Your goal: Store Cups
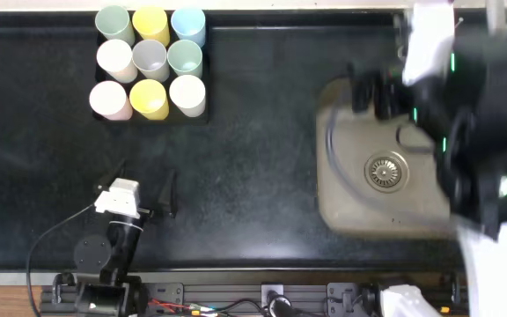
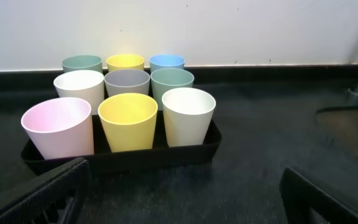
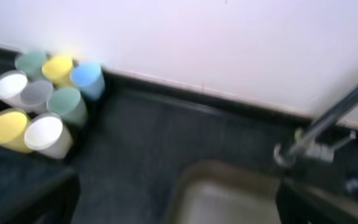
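Note:
Several pastel cups [image 1: 150, 57] stand upright in three rows in a black tray [image 2: 123, 163] at the counter's back left. A pink cup [image 2: 58, 124], a yellow cup [image 2: 128, 119] and a cream cup [image 2: 188, 114] form the row closest to my left gripper. My left gripper [image 1: 143, 179] is held above the counter in front of the tray, open and holding nothing, its fingers [image 2: 48, 196] apart. My right gripper [image 1: 372, 88] is raised over the sink's back edge, open and holding nothing. The cups [image 3: 39, 102] lie far off to its side.
A beige sink [image 1: 341, 198] with a round drain [image 1: 385, 171] is set into the dark counter at the right. A metal faucet [image 3: 328, 124] stands by the wall behind it. Bare counter stretches between tray and sink.

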